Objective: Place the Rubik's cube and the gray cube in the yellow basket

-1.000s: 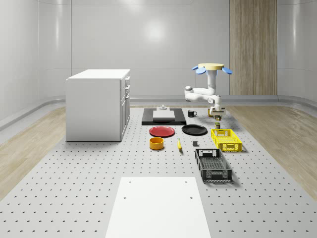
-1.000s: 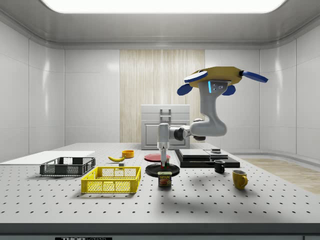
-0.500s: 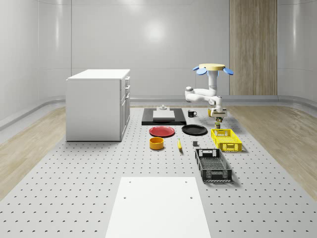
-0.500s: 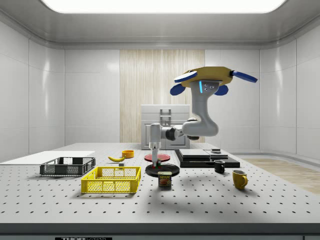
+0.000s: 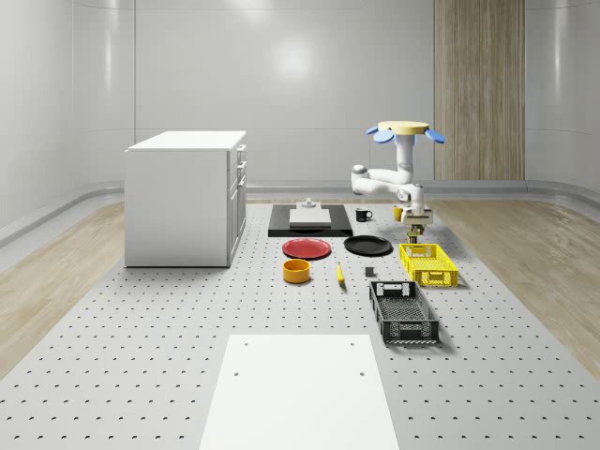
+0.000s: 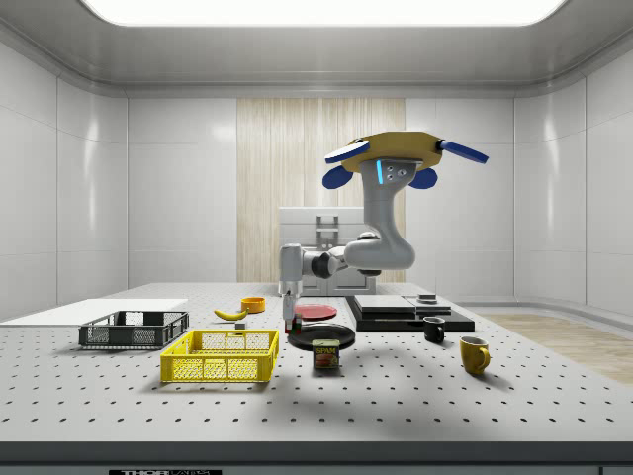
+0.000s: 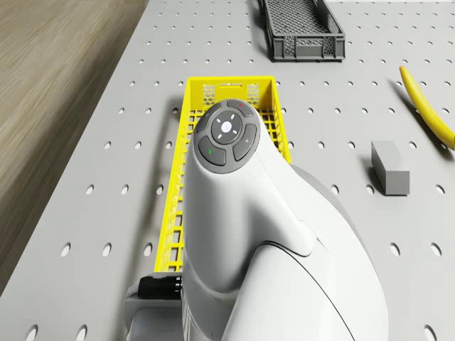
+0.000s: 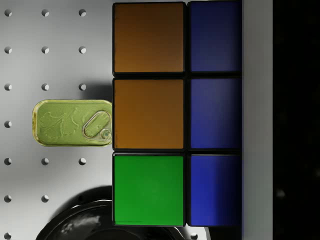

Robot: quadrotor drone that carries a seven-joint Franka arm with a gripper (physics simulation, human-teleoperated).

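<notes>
The drone (image 5: 405, 131) hovers above the table just behind the yellow basket (image 5: 427, 264), with the arm reaching down. My gripper (image 6: 290, 315) is shut on the Rubik's cube (image 8: 150, 115), whose orange, green and blue tiles face the wrist camera, with a dark finger (image 8: 295, 120) beside it. In the side view the cube (image 6: 290, 325) hangs just off the right end of the yellow basket (image 6: 223, 356), above the table. The gray cube (image 7: 390, 167) lies on the table beside the basket (image 7: 274, 128), between it and the banana (image 7: 426, 106).
Under the held cube lie a green-topped can (image 8: 72, 123) and a black plate (image 8: 80, 222). A black basket (image 5: 403, 311), red plate (image 5: 307, 248), orange bowl (image 5: 296, 271), two mugs (image 6: 475, 354), a black tray (image 5: 309, 220) and a white cabinet (image 5: 186, 197) stand around.
The drone and arm have moved toward the side view's left, carrying the Rubik's cube from above the can to nearer the yellow basket's end. The grip is unchanged.
</notes>
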